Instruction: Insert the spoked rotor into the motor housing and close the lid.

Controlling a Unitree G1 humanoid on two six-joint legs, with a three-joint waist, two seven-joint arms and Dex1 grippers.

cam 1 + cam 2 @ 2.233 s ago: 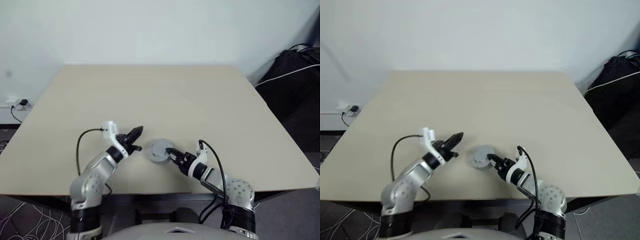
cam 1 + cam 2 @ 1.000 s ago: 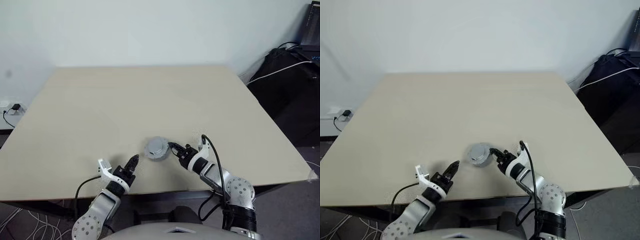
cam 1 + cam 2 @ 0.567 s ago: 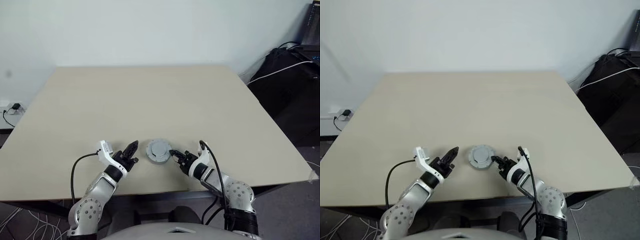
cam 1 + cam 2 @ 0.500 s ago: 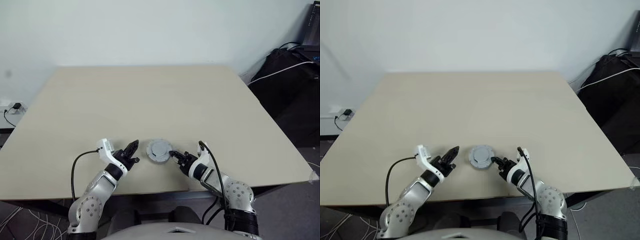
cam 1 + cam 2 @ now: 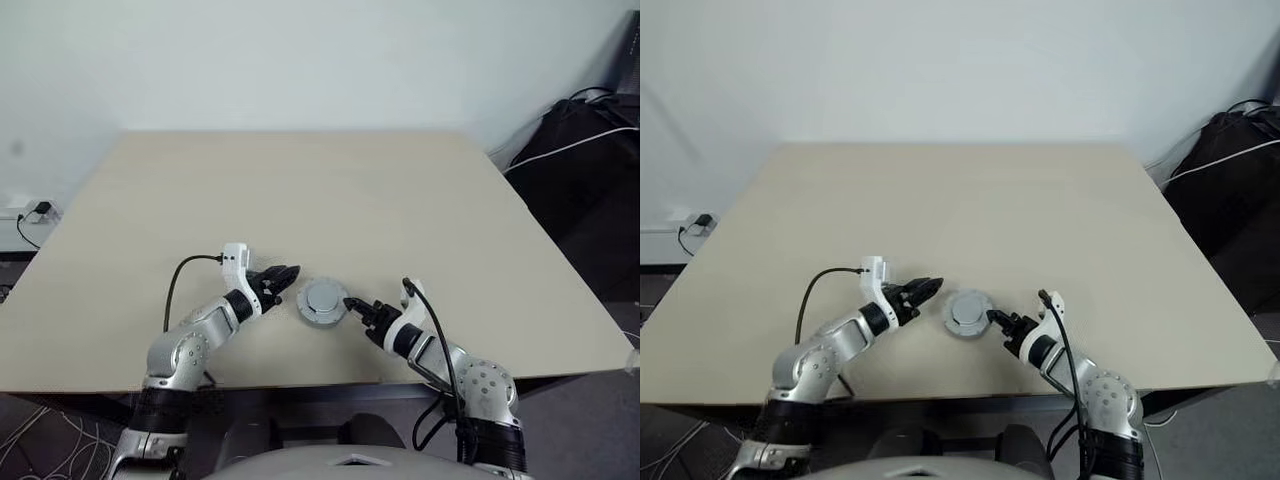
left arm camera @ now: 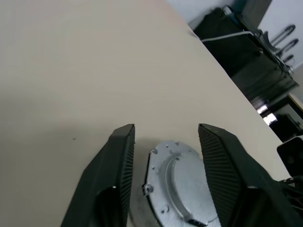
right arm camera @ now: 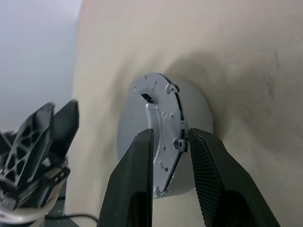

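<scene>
Showing silver-grey rounded arm shells ending in white wrist pieces, with a left gripper (image 5: 283,278) and right gripper (image 5: 352,305) of black ribbed fingers (image 6: 118,163); trailing thin black cables (image 5: 176,287) looping off each wrist.

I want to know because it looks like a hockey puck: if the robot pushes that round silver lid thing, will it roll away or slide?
Probably slide. The lid lies flat on the round motor housing, so it is unlikely to roll unless tipped on edge. It looks like stiff metal, likely heavy for its size. Its smooth rim may be slippery, yet the right claw pinches that rim, and the open left claw is close.
</scene>
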